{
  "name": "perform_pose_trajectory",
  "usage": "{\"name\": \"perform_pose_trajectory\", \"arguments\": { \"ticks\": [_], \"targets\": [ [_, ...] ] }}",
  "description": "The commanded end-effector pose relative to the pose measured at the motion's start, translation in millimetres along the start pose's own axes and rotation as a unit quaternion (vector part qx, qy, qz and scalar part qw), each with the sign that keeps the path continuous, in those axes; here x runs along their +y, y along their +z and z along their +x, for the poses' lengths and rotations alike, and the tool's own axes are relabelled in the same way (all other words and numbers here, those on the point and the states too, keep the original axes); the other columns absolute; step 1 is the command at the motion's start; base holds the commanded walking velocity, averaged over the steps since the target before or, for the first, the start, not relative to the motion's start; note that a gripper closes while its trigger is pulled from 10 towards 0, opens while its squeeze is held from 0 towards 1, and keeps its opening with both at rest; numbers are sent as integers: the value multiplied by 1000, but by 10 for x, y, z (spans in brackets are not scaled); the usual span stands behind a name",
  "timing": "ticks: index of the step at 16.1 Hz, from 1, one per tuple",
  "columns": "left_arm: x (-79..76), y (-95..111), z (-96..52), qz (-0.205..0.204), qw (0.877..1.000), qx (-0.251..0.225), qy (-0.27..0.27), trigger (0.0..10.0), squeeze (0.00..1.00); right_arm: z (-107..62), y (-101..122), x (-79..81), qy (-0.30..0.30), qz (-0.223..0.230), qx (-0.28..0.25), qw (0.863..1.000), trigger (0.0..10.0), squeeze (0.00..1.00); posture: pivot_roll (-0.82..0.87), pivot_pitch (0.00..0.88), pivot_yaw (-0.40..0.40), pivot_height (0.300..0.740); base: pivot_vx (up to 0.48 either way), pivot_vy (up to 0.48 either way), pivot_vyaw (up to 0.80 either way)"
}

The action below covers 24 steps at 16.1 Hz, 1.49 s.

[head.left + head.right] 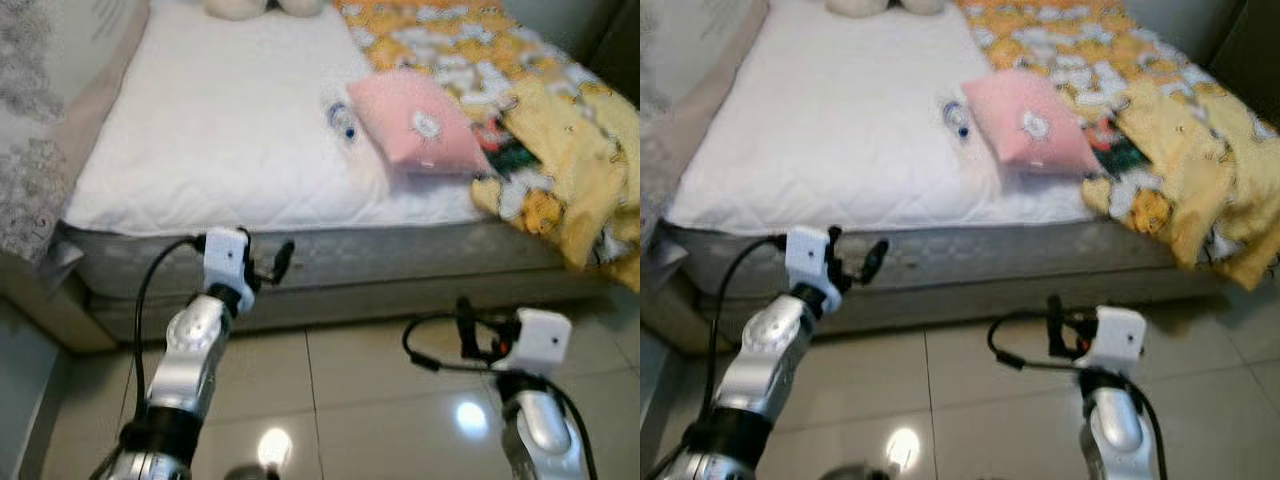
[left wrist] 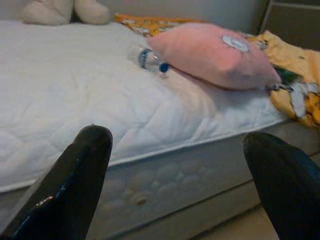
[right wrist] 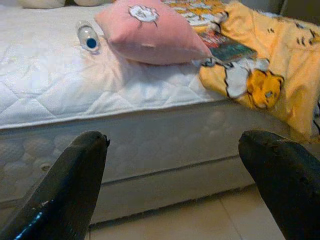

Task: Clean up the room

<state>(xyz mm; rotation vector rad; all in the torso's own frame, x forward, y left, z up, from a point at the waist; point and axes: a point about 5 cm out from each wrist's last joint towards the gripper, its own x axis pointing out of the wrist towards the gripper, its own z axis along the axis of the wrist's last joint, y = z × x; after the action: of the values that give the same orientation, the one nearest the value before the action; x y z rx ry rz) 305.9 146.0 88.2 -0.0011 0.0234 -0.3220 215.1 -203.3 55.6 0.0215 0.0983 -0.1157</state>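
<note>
1. The left gripper is held out in front of the bed's near side, level with the mattress edge. In its wrist view the two black fingers stand wide apart with nothing between them, touching nothing.
2. The right gripper hangs lower, over the tiled floor in front of the bed's near side. Its fingers are also spread wide, empty, and clear of the bed.
3. A clear plastic bottle with a blue cap lies on its side on the white quilted mattress, towards the middle of the bed, right beside the pink pillow. Whether the two actually touch cannot be told.
4. The pink pillow lies flat on the mattress towards the near edge, with a small white patch on its top face.
5. A yellow and orange patterned blanket covers the right side of the bed and spills over the near right corner towards the floor.
6. A dark, flat, book-like item lies between the pillow and the blanket, partly tucked in the folds; what it is cannot be made out.
7. A pale soft toy sits at the far edge of the mattress.
8. A cream patterned cloth hangs along the bed's left side.
</note>
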Motion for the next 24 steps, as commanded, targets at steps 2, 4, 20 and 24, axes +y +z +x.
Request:
{"name": "perform_pose_trajectory", "arguments": {
  "ticks": [2, 4, 20, 24],
  "targets": [
    [35, 11, 0, 5, 1000, -3, -1, 10000, 0, 19, 56, 13, 1, 2, -8, 1000, 10000, 0, 39, 36, -22, 740, 433, 0, 725],
    [22, 11, 8, 6, 1000, -4, -3, 10000, 0, 22, 59, 3, 1, 0, -9, 1000, 10000, 0, 38, 31, -23, 740, 431, 0, 706],
    [-129, 27, 50, 35, 999, -11, -34, 10000, 0, 39, 86, -52, -15, 7, -21, 1000, 10000, 0, 36, 31, -16, 740, 269, -92, 412],
    [-135, 37, 66, 33, 999, -13, -39, 10000, 0, 55, 115, -62, -17, 3, -28, 999, 10000, 0, 33, 29, -13, 740, 264, -397, 0]
  ]
}}
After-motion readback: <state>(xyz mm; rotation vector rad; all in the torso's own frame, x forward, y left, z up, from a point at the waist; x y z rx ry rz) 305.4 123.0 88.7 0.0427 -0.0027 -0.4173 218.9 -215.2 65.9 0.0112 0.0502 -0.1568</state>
